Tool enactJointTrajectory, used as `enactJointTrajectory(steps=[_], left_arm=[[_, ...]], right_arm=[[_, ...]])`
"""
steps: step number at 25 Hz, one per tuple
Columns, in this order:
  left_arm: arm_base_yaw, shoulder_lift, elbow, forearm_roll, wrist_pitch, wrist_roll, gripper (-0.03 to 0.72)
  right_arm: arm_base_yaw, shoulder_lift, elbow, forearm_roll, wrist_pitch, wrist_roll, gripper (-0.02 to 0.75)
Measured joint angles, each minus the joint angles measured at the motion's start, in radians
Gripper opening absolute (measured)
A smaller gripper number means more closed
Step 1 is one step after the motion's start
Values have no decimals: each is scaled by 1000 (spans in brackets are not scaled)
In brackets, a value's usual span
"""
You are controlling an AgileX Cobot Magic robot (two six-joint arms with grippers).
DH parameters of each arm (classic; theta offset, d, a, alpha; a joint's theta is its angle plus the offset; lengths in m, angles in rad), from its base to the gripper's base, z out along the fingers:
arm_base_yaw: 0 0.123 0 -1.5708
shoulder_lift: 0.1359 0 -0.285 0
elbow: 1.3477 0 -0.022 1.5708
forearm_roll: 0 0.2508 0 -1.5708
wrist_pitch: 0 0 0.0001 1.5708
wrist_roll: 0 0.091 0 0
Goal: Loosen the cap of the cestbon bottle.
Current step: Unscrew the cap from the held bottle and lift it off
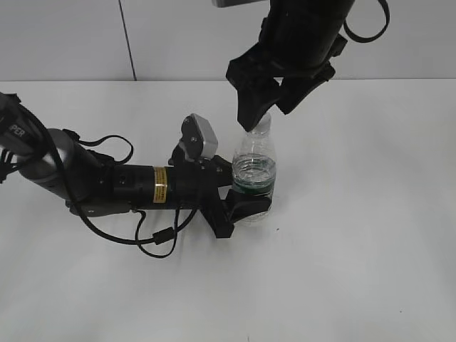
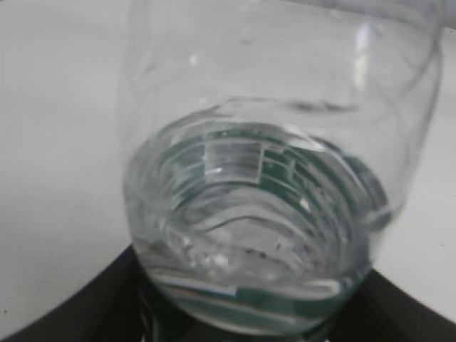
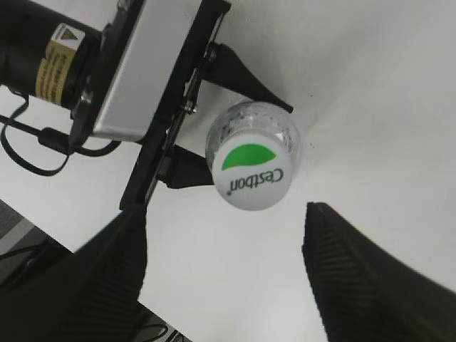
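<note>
The cestbon bottle [image 1: 254,171] is clear, glossy plastic, ribbed lower down — its dark green label band looks like thin printed film. The cap [image 3: 253,175] is smooth white plastic with a slight sheen. The table [image 1: 370,256] is a matt white, even surface. The right gripper [image 3: 228,271] has matt black fingers [image 3: 349,263] with finely ridged inner pads — the left gripper [image 1: 239,203] is matt black too.

"Cestbon" beneath a green half-circle on the white cap [image 3: 252,174], "PER" on the left arm [image 1: 16,130]
</note>
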Motion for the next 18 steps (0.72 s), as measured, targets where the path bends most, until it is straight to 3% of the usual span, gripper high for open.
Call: enactJointTrajectory(steps=[18], left_arm=[[0, 0, 0, 0, -1, 0, 419]], right_arm=[[1, 40, -1, -11, 0, 2, 517]])
